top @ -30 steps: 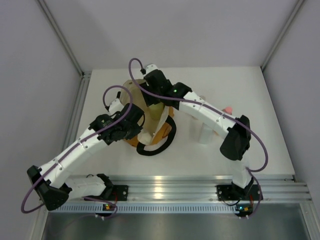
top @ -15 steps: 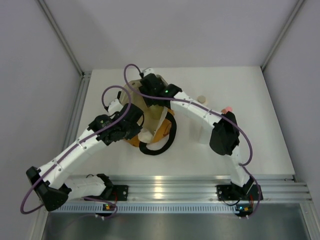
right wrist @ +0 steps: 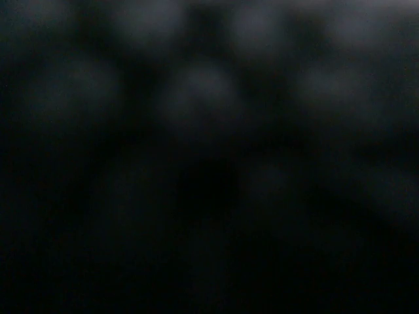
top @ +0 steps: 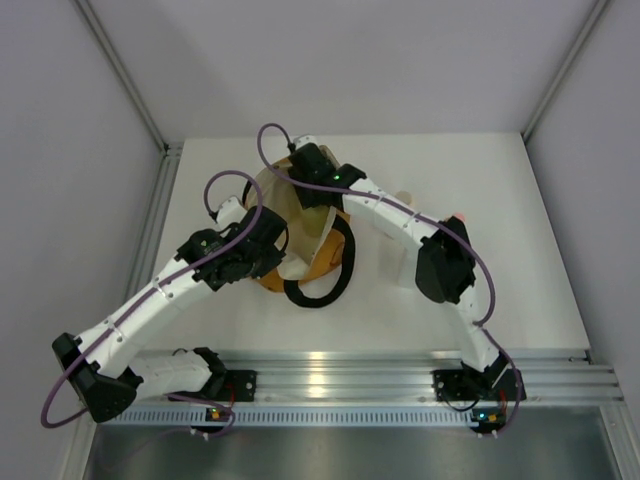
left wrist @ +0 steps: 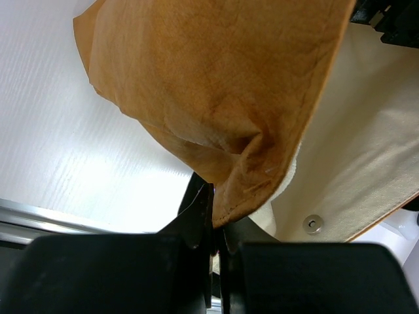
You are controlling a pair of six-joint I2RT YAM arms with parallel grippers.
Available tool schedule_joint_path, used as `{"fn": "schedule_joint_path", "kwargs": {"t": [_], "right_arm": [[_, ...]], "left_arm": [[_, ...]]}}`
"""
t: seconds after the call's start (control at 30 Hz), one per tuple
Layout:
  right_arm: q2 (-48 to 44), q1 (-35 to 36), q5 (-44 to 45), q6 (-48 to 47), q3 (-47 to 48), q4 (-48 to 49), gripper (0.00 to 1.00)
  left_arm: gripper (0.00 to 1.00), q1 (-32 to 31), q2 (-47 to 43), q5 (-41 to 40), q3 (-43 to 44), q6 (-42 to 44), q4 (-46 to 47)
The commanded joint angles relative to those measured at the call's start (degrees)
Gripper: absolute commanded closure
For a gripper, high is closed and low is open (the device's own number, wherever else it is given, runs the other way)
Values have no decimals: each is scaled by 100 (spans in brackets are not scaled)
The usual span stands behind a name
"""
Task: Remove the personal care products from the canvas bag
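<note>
Canvas bag [left wrist: 216,85]: mid-surface [top: 500,290], mouth upward. Left end effector [left wrist: 213,199]: clamped on bag rim; advise holding it taut. Right end effector [top: 308,190]: inside bag, state indiscernible. Remaining products: hidden within; advise slow, centred descent.

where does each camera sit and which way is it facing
Top external: above and behind the bases, looking down at the table; left arm, right arm show.
Left wrist: on the left gripper, facing the canvas bag rim, which it pinches.
Right wrist: nearly black; nothing readable.
Shared: top and left wrist both show the canvas bag.
</note>
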Motion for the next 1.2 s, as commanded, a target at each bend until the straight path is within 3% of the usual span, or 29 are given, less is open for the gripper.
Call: {"fn": "schedule_joint_path", "kwargs": {"t": [0.0,0.1,0.27,0.3,1.17], "right_arm": [[174,-181,-213,157,-60,126,59],[147,-199,-300,218,-95,135,76],[-107,-190,-511,192,-367,398,91],[-142,-190,-538,166,-394,433,100],[-2620,469,-1293,-388,-746,601,100]], "left_arm": [[100,2,-78,10,49,114,48],[100,2,-70,-8,93,175,48],[100,2,-43,-25,128,211,39],[100,2,-34,-17,137,220,39],[100,2,-26,-34,41,70,48]]}}
